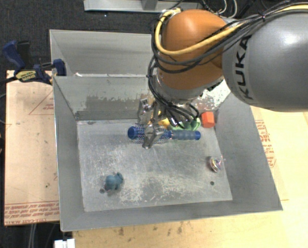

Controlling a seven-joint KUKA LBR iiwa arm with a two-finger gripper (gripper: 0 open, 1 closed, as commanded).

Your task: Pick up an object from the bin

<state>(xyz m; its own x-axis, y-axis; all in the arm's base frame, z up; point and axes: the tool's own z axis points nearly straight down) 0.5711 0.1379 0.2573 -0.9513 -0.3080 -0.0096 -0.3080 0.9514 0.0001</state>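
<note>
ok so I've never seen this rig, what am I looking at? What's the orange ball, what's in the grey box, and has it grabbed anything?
The single camera looks down into the bin from above, slightly to one side. The big grey body marked KUKA is the robot arm, coming in from the right. The orange ball is a cover on its wrist, with cables looped round it.

Below that hangs the gripper, down at a long blue thing lying across the middle of the grey metal bin. Close by are an orange-red block, a green piece and a yellow piece. Further off are a small metal piece on the right and a teal lump at the front left.

I can't tell whether it has gripped the blue thing.
</note>
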